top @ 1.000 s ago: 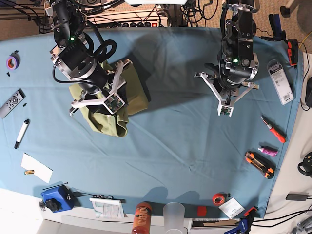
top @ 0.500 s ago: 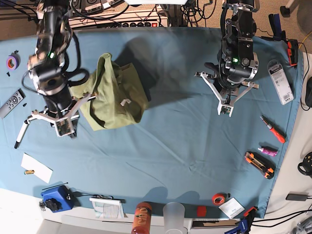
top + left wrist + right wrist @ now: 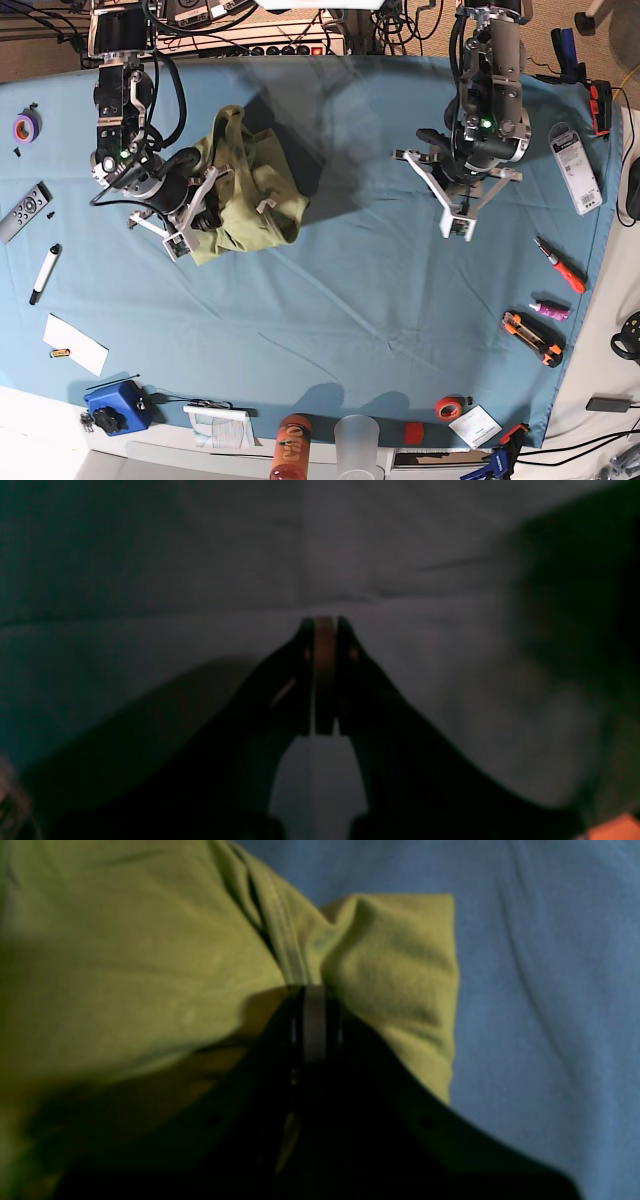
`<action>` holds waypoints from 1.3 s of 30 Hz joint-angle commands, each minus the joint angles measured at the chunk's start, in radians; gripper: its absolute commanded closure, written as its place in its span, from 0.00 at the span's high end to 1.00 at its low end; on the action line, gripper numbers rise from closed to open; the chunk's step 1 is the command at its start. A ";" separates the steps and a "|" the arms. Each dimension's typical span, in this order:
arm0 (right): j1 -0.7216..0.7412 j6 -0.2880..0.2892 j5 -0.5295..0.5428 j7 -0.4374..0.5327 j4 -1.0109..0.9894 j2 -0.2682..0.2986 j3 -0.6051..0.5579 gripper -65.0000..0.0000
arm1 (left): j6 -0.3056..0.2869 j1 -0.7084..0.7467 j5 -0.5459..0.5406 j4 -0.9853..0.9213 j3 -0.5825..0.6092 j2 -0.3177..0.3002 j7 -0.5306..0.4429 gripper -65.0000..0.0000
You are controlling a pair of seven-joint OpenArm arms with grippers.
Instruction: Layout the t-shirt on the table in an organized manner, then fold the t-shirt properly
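- The right gripper (image 3: 315, 990), spread wide a second ago, is now clenched on a bunched fold of the t-shirt (image 3: 245, 190), which piles directly ahead of its tips.
- With that pinch made, laying the crumpled shirt out can begin.
- The left gripper (image 3: 324, 622) stays closed and empty, over bare table (image 3: 360, 300), the shirt well off to its side.

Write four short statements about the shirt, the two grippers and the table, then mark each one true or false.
1. The right gripper is shut on the t-shirt. True.
2. The t-shirt lies spread flat. False: it is bunched in a heap.
3. The left gripper holds the t-shirt. False: it is shut on nothing, over the bare table.
4. The marker lies on the t-shirt. False: it lies apart, near the table's edge.
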 commanded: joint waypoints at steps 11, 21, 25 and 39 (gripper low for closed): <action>0.006 0.015 0.084 -0.022 0.272 0.004 0.033 0.00 | -0.288 -0.037 -0.389 0.018 0.000 0.033 -0.182 0.00; 0.067 0.133 0.081 -0.004 -0.121 -0.153 0.033 0.00 | -0.328 -0.055 -0.401 0.018 0.088 0.045 -0.189 0.00; 0.106 0.133 0.158 -0.051 -0.117 -0.153 0.040 0.00 | -0.328 -0.054 -0.367 0.018 0.132 0.045 -0.185 0.00; 0.109 0.104 -0.038 -0.131 0.280 -0.109 0.340 0.00 | -0.170 0.015 -0.287 0.018 0.305 0.056 -0.195 0.50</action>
